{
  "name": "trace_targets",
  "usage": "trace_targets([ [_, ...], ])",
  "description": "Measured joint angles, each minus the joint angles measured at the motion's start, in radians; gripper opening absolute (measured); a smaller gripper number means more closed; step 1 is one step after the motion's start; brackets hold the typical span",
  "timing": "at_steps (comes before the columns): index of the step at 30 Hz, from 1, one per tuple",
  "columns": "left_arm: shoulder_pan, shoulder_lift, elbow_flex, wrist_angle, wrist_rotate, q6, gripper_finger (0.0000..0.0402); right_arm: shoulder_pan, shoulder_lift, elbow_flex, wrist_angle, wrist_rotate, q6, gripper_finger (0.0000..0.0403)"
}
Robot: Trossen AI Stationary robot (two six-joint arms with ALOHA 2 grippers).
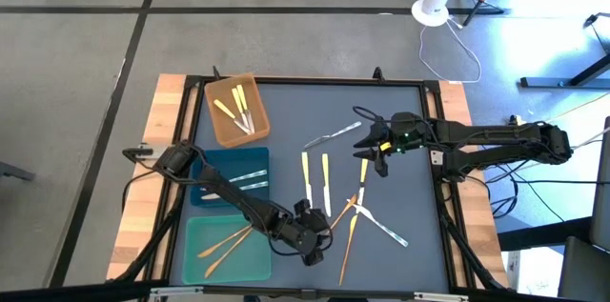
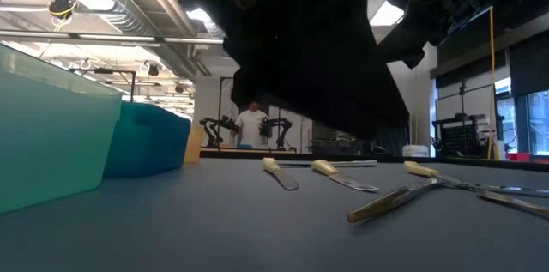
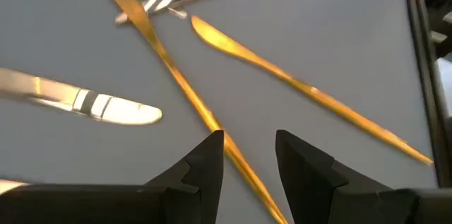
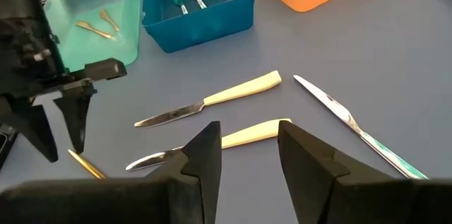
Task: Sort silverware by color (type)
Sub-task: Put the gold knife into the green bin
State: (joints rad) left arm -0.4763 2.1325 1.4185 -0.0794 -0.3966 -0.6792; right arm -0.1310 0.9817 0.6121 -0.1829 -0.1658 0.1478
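High view: we find the silverware still to be sorted lying loose on the grey mat: two yellow-handled knives (image 1: 315, 180) side by side at the centre, an all-silver utensil (image 1: 332, 134) beyond them, and a crossed cluster of thin orange-gold utensils (image 1: 349, 228) with a silver knife (image 1: 384, 226) towards the near right. Sorted pieces already sit in the brown tray (image 1: 232, 123), the blue tray (image 1: 212, 160) and the teal tray (image 1: 195, 245). The left gripper (image 1: 312, 243) hangs beside the gold cluster; the right gripper (image 1: 367, 137) hangs near the silver piece.

Low view: the yellow-handled knives (image 2: 281, 173) lie flat on the mat. We judge every piece light, rigid and slick, with little height to pinch; the handle middle is the sound place to grip.

Left wrist view: the left gripper (image 3: 248, 157) stands partly parted and empty, directly above a slim gold knife (image 3: 176, 79). A second gold knife (image 3: 296, 86) lies just beside it, apart. We judge polished metal likely to skid or pivot if pinched off-centre.

Right wrist view: the right gripper (image 4: 248, 150) is likewise partly parted and holds nothing; one yellow handle (image 4: 247, 133) lies between its fingers' line of sight.
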Motion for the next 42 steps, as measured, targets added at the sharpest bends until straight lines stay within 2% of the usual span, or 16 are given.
trace_targets([
  [7,-0.006,0.014,0.001,-0.005,-0.073,0.008,0.0124,0.0,0.0,0.0,0.001,0.0,0.0,0.0129],
  [17,-0.01,0.028,0.0,0.008,-0.07,0.087,0.0124,0.0,0.0,0.0,0.0,0.0,0.0,0.0129],
  [42,-0.018,0.083,0.0,0.066,-0.064,0.072,0.0124,0.0,0.0,0.0,0.0,0.0,0.0,0.0129],
])
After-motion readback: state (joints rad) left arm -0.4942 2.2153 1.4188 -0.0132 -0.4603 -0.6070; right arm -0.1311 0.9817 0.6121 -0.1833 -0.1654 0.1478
